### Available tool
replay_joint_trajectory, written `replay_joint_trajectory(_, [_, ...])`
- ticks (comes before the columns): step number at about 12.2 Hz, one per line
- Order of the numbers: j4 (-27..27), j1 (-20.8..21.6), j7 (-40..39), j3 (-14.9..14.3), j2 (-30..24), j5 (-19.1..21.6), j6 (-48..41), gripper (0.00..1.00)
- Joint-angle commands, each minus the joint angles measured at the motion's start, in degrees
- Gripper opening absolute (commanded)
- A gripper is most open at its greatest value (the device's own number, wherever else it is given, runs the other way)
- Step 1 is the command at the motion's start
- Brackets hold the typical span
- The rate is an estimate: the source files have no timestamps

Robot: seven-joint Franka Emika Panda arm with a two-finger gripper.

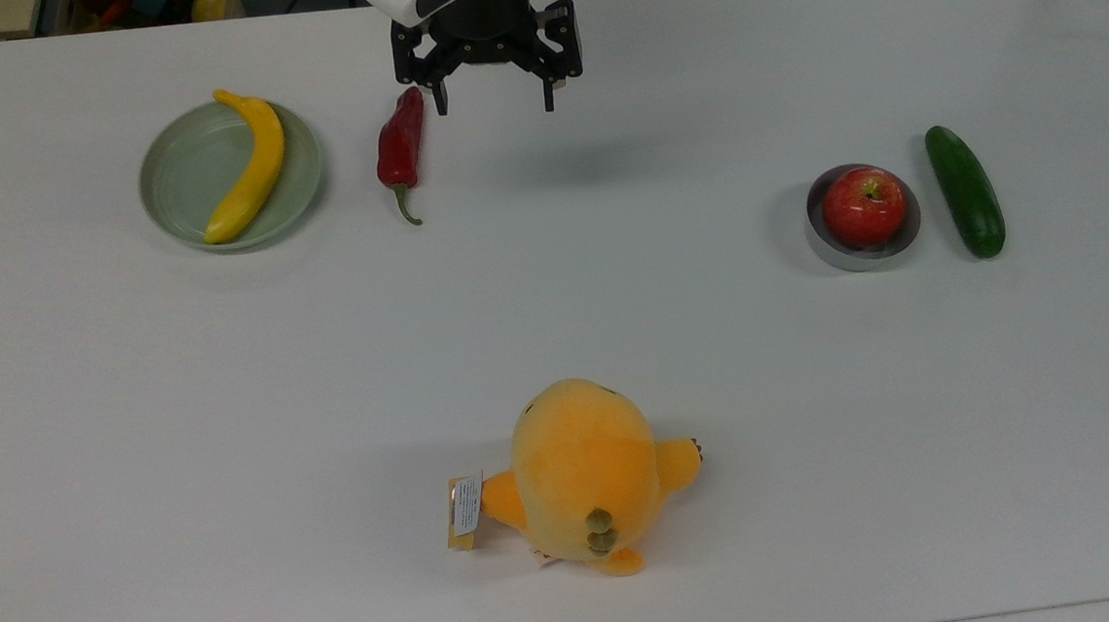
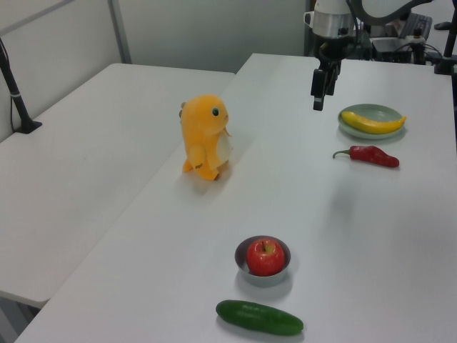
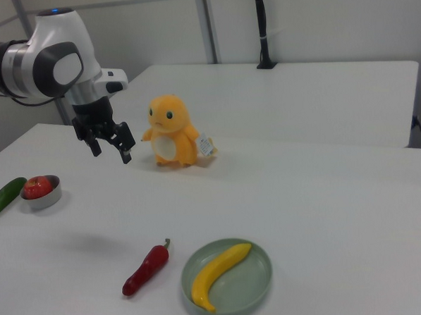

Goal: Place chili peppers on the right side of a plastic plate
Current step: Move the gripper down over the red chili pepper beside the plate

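Sage-green plate (image 1: 177, 193), round with a raised rim, at the top view's left on a white table (image 1: 556, 330); holds one yellow banana (image 1: 250, 166) lying diagonally across it. Dark red chili (image 1: 401, 144), wrinkled and tapered, green stem toward the camera, lies on the table just beside the plate on the top view's right, apart from the rim. Black two-finger gripper (image 1: 495, 102), raised above the table near the chili's blunt end, fingers spread wide, nothing held; its shadow falls on the bare tabletop. Orange plush toy (image 1: 585, 475), standing upright at the near edge in the top view, carries a white tag (image 1: 468, 504) with print too small to read. Grey metal bowl (image 1: 833, 243) at the top view's right contains a red apple (image 1: 863, 205). Green cucumber (image 1: 965, 191) lies just beside the bowl, farther right.
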Motion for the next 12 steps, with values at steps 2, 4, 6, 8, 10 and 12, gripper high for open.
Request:
replay_joint_trajectory(2, [0.8, -0.5, -0.3, 0.0, -0.7, 0.1, 0.1, 1.0])
replay_joint_trajectory(4, [0.9, -0.5, -0.3, 0.0, -0.7, 0.1, -0.4, 1.0])
replay_joint_trajectory(6, [0.0, -2.4, -0.3, 0.7, -2.4, 0.4, 0.1, 1.0])
replay_joint_trajectory(8, [-2.9, -4.6, -0.4, 2.4, -4.3, 1.8, 1.5, 1.0])
replay_joint_trajectory(10, [-9.0, -5.1, -0.5, 2.4, -8.5, 2.2, 4.6, 1.0])
replay_joint_trajectory(12, [-13.9, -7.2, -1.3, 2.3, -11.9, 2.2, 4.7, 1.0])
